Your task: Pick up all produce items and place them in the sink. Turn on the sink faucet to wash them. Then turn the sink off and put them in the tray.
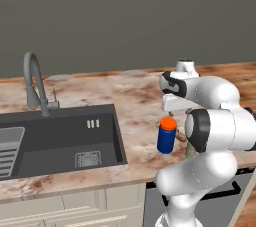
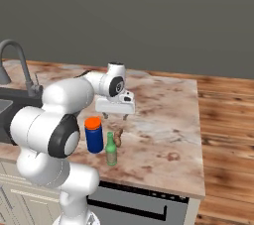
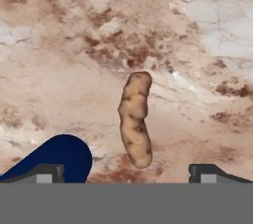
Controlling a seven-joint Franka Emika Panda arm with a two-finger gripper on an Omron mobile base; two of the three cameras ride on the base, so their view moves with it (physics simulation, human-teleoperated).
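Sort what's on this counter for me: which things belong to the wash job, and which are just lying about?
Belongs to the job:
- lumpy orange-brown produce piece
- sink
- faucet
- open end effector, hovering above the produce

Just lying about:
- blue canister with orange lid
- green bottle

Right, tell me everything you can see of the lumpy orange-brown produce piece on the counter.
The produce piece is a small, elongated, knobbly tuber, tan-orange with darker brown blotches, looking like a rough matte skin. It lies flat on the mottled brown marble counter, free of any grip. In the hand view it sits between the open gripper fingertips, which hang above without touching it. The right base view shows it beside the blue jar with the orange lid and just behind the green bottle; contact with them cannot be told.
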